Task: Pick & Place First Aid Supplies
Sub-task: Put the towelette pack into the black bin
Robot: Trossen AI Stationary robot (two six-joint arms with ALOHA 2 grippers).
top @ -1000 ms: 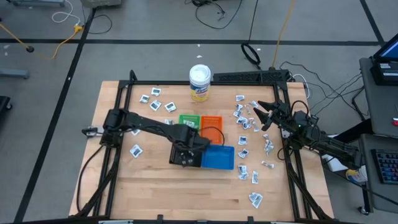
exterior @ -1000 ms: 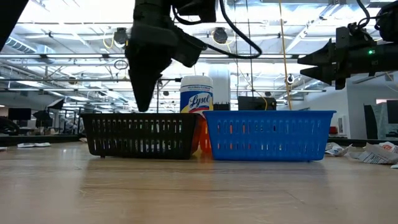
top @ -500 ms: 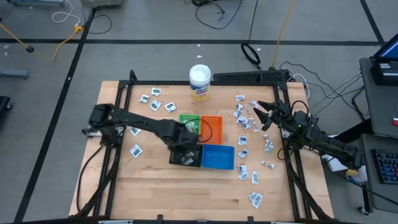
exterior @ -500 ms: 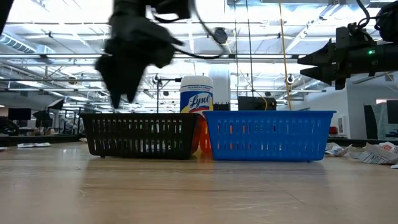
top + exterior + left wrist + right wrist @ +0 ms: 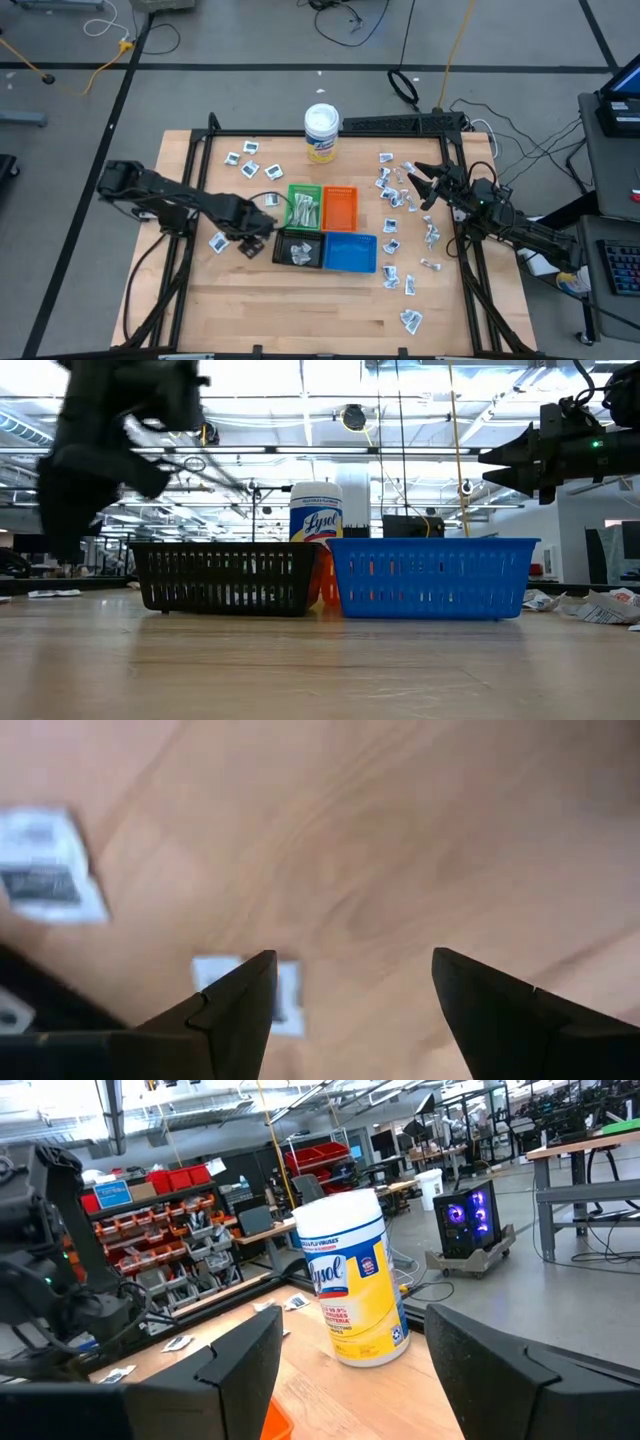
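Observation:
The first aid supplies are small white-grey packets. Several lie on the table's right side, some on its far left part, and some inside the black tray. Slim pale strips lie in the green tray. My left gripper is open and hovers over bare table just left of the black tray. One packet lies under it and another lies to its left. My right gripper is open and hangs above the right-hand packets.
An orange tray and a blue tray stand beside the green and black ones at the table's middle. A white-lidded, yellow-labelled tub stands at the far edge. Bare wood lies along the near edge.
My left gripper has swung from above the black tray toward the table's left and now hovers beside that tray, still open. The arm's elbow has drawn back toward the left edge. With the gripper gone, packets show inside the black tray.

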